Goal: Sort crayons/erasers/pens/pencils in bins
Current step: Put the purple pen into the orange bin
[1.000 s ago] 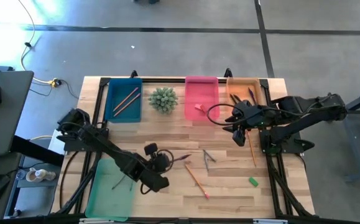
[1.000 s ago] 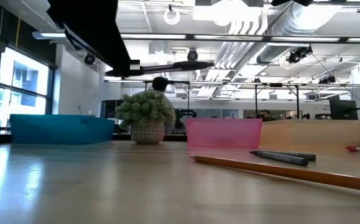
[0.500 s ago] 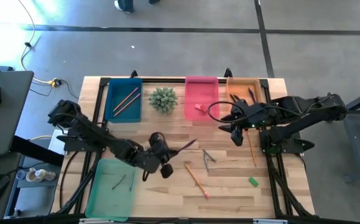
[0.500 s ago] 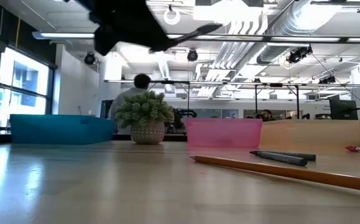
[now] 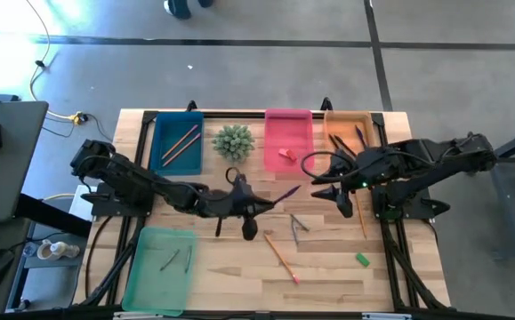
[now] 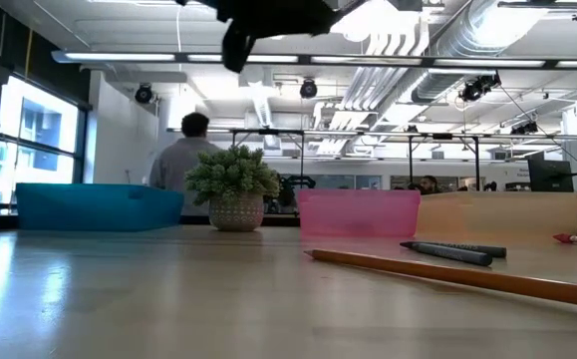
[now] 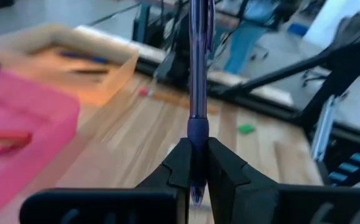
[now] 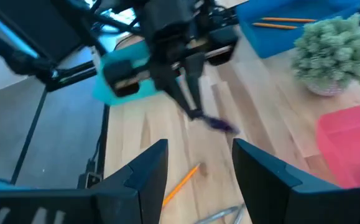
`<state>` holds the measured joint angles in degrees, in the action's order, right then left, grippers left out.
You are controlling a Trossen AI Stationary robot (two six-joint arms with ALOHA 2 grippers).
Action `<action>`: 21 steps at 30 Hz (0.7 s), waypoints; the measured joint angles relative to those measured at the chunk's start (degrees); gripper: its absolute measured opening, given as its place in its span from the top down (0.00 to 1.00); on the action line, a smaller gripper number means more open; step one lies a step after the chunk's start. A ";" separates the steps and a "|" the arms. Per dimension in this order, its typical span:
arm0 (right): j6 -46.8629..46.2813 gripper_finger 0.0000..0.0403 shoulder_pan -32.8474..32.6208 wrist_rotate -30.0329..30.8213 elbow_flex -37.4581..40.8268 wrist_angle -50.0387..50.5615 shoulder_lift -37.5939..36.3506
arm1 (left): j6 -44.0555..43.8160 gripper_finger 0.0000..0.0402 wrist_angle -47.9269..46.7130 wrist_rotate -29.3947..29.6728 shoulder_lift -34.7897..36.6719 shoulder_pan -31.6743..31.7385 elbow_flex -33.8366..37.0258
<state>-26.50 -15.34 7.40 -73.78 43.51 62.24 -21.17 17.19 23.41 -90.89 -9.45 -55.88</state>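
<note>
Light green bin (image 5: pixel 159 271) at near left: holds two short crayons, sorted apart from the long stock. Dark blue bin (image 5: pixel 176 142) at far left: holds two orange pencils laid diagonally. Potted plant (image 5: pixel 233 141) just right of it, no part of the sort.

Left tool (image 5: pixel 259 206) raised over mid-surface, closed on a dark purple pen (image 5: pixel 284 195); pen (image 7: pixel 199 74) pinched at its lower end between the fingers (image 7: pixel 181 163), shaft projecting straight forward toward the far right. Judged: held by the end so the free length can be dropped into a bin; transport under way, not yet over any bin.

Pink bin (image 5: pixel 287 139) at far centre: an eraser inside. Loose near centre on the surface (image 5: pixel 328 267): orange pencil (image 5: pixel 280 256), grey crayons (image 5: pixel 298 226), green eraser (image 5: pixel 362 259) — still unsorted.

Orange bin (image 5: pixel 348 129) at far right: dark pens inside; judged the likely destination for the carried pen.

Right tool (image 5: pixel 344 196) beside the orange bin, above a long pencil (image 5: pixel 360 212); fingers (image 8: pixel 145 173) spread apart, nothing between them, facing the left tool; judged waiting.
</note>
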 joint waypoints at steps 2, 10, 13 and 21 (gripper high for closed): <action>0.00 0.57 -1.05 0.52 0.00 0.04 0.01 | 1.24 0.96 2.86 -2.41 0.00 0.89 0.00; -0.44 0.57 -4.94 9.76 0.00 -1.73 0.01 | 5.21 0.96 15.46 -10.04 0.00 3.21 0.00; -0.40 0.57 -5.66 12.38 0.00 -4.76 0.24 | 5.33 0.96 18.16 -11.46 0.00 3.90 0.00; -0.10 0.57 -5.85 18.40 0.01 -9.11 4.64 | 5.36 0.96 22.49 -15.46 -0.02 5.50 0.00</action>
<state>-26.60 -21.19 25.79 -73.77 34.39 66.88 -15.81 39.68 7.95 -90.91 -3.95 -55.88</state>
